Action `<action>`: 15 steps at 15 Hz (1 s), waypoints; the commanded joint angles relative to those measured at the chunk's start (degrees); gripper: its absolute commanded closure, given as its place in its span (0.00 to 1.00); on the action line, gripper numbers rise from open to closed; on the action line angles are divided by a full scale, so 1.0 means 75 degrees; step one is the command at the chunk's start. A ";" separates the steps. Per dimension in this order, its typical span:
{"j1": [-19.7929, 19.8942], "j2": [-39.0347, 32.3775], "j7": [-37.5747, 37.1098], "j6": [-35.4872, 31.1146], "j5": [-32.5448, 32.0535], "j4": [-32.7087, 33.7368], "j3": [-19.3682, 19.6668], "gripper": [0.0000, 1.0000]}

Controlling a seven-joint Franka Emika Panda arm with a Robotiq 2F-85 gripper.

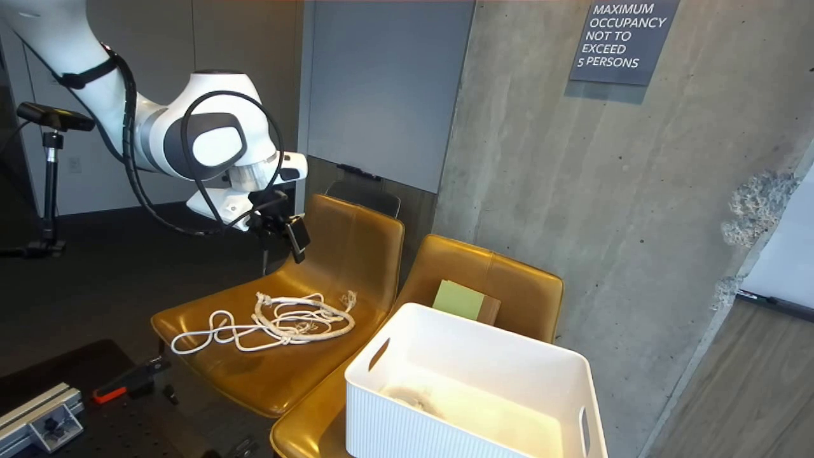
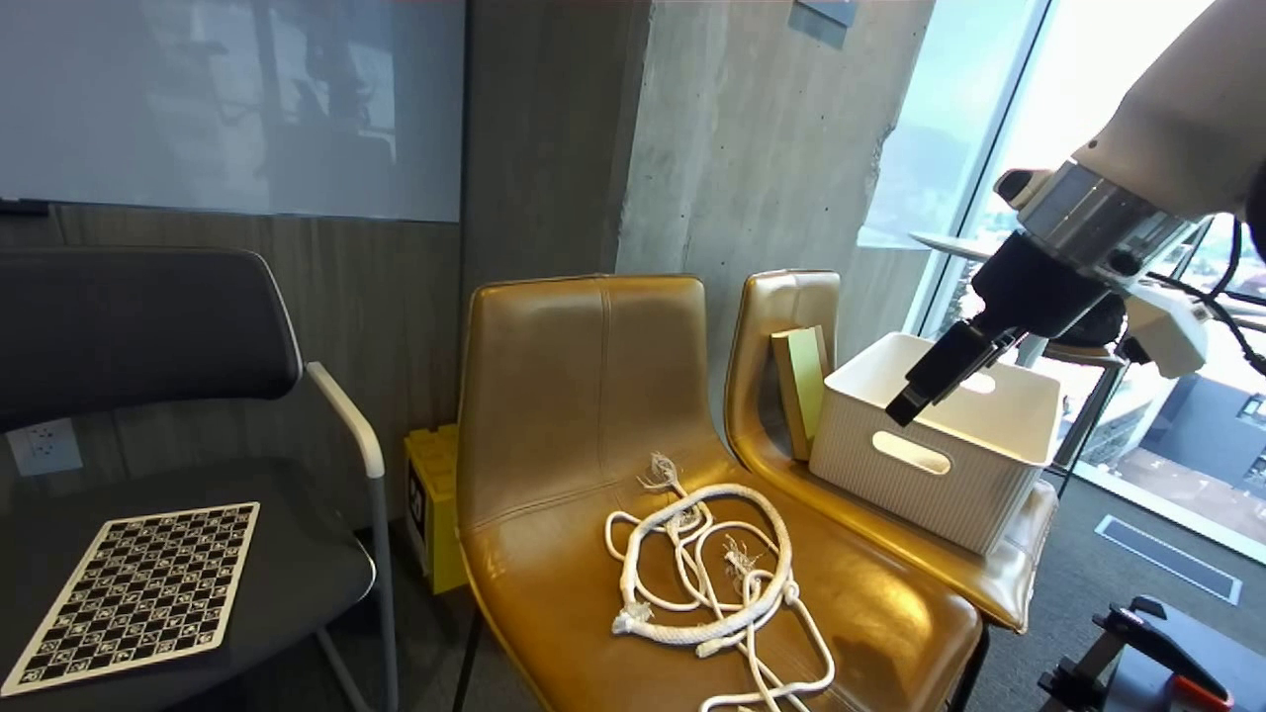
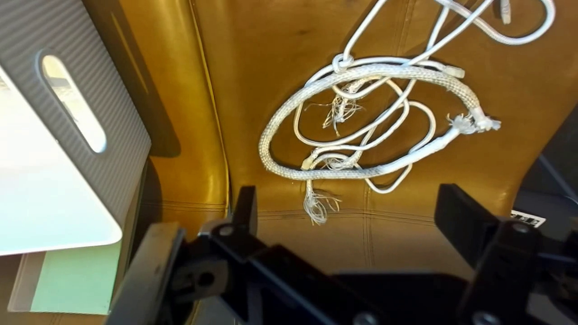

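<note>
Open and holding nothing, my gripper [image 3: 348,188] has its fingers spread wide in the wrist view. Beyond and below the fingertips lies a tangle of white rope [image 3: 370,71] on the seat of a tan leather chair [image 2: 584,386]. A thick braided piece curls into a ring, thinner cords loop across it, and several ends are frayed. In an exterior view my gripper [image 1: 299,245] hangs above the rope [image 1: 259,313], apart from it. A white ribbed bin [image 1: 394,423] rests on the neighbouring tan chair, a faint beige patch visible on its floor.
A green and brown box-like item [image 1: 456,300] leans on the second chair's backrest behind the bin. A black chair [image 2: 129,336] carries a checkered board [image 2: 148,583]; a yellow box [image 2: 440,509] stands beside it. A camera on a stand [image 1: 51,178] and an aluminium profile [image 1: 38,413] are nearby.
</note>
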State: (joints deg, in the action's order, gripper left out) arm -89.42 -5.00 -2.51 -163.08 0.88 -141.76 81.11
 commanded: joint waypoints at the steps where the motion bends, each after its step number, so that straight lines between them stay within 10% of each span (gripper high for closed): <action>1: 0.1735 0.0021 -0.0029 0.0729 0.0081 0.0587 -0.1672 0.00; 10: 0.4523 -0.2597 0.2933 0.1193 0.5101 0.2418 -0.4705 0.00; 15: 0.6216 -0.4899 0.2808 0.1259 0.5597 0.4474 -0.5715 0.00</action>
State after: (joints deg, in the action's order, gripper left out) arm -49.31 -31.27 18.99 -156.19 40.85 -118.92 41.37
